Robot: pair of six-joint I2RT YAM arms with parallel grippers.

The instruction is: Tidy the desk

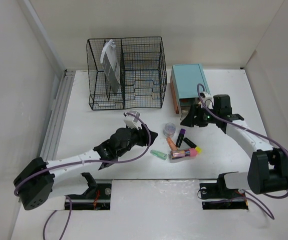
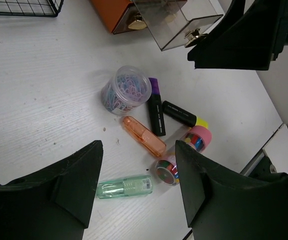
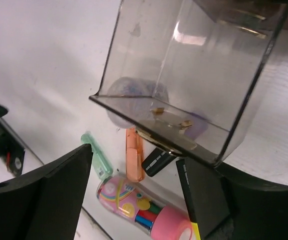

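The white desk [image 1: 83,125] holds a cluster of small items: a clear jar of paper clips [image 1: 170,129], a purple-capped marker [image 1: 180,137], a yellow-capped highlighter [image 1: 193,145], an orange case [image 1: 172,144], a green case [image 1: 159,155] and a pink tube of colours [image 1: 184,153]. My left gripper [image 1: 149,136] is open and empty, hovering over the green case [image 2: 124,187]. My right gripper [image 1: 191,119] is open at the front of a pulled-out clear drawer [image 3: 184,75] of the teal-topped box [image 1: 189,87]. I cannot tell if it touches the drawer.
A black wire-mesh file rack [image 1: 126,72] with a white paper in it stands at the back left. White walls close in the desk on both sides. A metal rail [image 1: 56,115] runs along the left edge. Two cut-outs sit at the near edge by the arm bases.
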